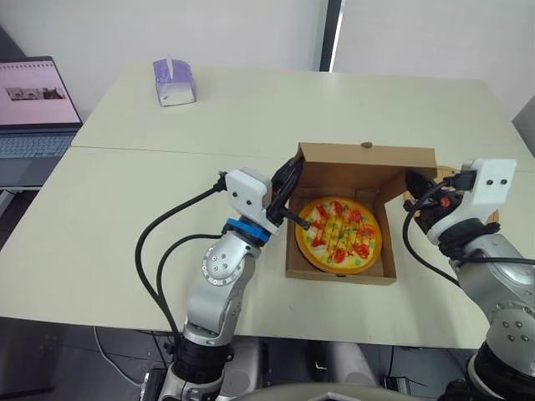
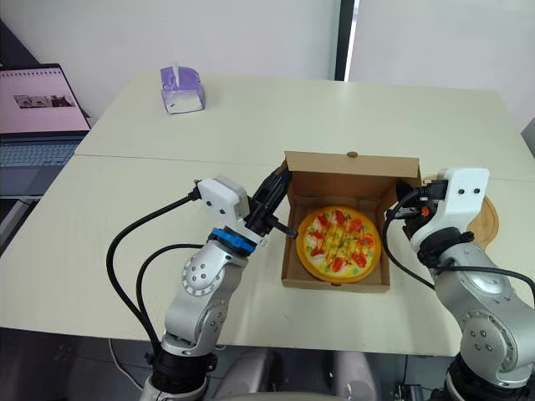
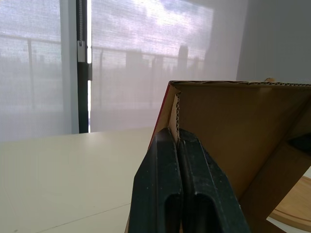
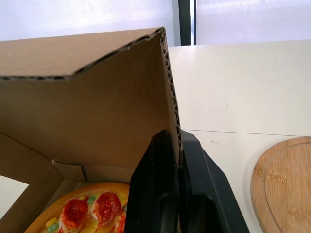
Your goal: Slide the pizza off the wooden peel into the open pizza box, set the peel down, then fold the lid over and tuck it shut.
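Observation:
A brown cardboard pizza box sits on the table near its front edge, with the pizza lying inside. Its lid stands raised at the back. My left gripper is shut on the lid's left edge; the left wrist view shows the cardboard pinched between the fingers. My right gripper is shut on the lid's right edge, seen in the right wrist view with the lid between the fingers. The wooden peel lies on the table to the right of the box.
A purple tissue box stands at the far left of the table. A laptop sits on a separate surface to the left. A seam runs across between two tabletops.

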{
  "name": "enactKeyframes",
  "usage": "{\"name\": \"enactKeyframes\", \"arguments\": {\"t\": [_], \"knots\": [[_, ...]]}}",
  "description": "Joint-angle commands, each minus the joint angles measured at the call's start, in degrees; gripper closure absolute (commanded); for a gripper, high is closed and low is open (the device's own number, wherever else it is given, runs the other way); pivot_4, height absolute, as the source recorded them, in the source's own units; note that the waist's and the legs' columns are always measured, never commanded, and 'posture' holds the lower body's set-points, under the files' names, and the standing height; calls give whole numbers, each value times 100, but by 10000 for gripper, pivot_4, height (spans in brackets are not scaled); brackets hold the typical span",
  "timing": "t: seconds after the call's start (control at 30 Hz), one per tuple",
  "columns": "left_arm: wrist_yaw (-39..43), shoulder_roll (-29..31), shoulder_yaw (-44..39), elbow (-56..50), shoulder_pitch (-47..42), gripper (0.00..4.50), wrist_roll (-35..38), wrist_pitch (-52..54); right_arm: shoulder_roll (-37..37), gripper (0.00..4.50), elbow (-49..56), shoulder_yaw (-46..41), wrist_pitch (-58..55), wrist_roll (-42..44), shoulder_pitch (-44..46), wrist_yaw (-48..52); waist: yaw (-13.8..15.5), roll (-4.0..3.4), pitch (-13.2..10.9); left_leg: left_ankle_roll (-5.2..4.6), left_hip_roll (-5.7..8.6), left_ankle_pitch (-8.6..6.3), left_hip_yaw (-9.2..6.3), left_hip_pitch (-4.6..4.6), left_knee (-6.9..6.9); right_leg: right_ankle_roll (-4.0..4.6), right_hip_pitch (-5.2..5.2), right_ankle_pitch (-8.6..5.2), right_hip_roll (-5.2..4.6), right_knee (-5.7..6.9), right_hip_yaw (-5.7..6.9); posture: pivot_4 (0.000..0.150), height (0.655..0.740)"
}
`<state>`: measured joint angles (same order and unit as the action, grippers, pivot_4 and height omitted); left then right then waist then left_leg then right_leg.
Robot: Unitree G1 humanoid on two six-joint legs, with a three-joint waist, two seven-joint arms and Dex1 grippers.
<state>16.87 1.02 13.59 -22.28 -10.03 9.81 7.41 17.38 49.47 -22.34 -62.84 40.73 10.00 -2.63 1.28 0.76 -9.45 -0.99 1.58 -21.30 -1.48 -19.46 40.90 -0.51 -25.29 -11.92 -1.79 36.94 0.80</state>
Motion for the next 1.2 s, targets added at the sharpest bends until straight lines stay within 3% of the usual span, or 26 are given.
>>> {"name": "enactKeyframes", "arguments": {"t": [0.03, 0.67, 0.77, 0.93, 1.17, 1.2], "knots": [[315, 52, 339, -59, -76, 45000, 108, 132, -16, 44736, 550, 230, -29, 640, 25, 171, -3, 0, 0, 0, 0, 0, 0, 0, -1, 0, 0, 0, 1, 0, 0, 1500, 7251], [897, 889, 383, -525, 819, 45000, 572, 266, 64, 44736, 740, 931, 845, 77, -1633, 239, -2, 4, 31, -5, -9, -4, 4, 42, -15, -15, 35, -19, 10, -8, -5, 1500, 7251], [876, 1013, 290, -605, 923, 39203, 623, 402, 31, 45000, 706, 862, 1001, 22, -1755, 188, 3, 3, 31, -5, -9, -4, 3, 45, -15, -30, 39, -28, 10, -9, -5, 1500, 7251], [1052, 1182, 97, -810, 1061, 23176, 936, 558, 113, 31611, 732, 752, 1205, 74, -1986, 343, -2, 2, 30, -6, -9, -5, 4, 45, -15, -33, 39, -31, 10, -11, -6, 1500, 7251], [1260, 1628, -375, -1140, 1274, 276, 1347, 811, 505, 6121, 692, 467, 1448, 120, -2393, 786, -10, 2, 27, -10, -10, -7, 5, 44, -15, -38, 35, -37, 10, -12, -6, 1500, 7251], [1302, 1710, -465, -1178, 1303, 0, 1403, 829, 592, 2348, 688, 441, 1468, 110, -2471, 863, -13, 2, 27, -10, -12, -7, 7, 43, -16, -36, 33, -39, 10, -11, -7, 1500, 7251]]}}
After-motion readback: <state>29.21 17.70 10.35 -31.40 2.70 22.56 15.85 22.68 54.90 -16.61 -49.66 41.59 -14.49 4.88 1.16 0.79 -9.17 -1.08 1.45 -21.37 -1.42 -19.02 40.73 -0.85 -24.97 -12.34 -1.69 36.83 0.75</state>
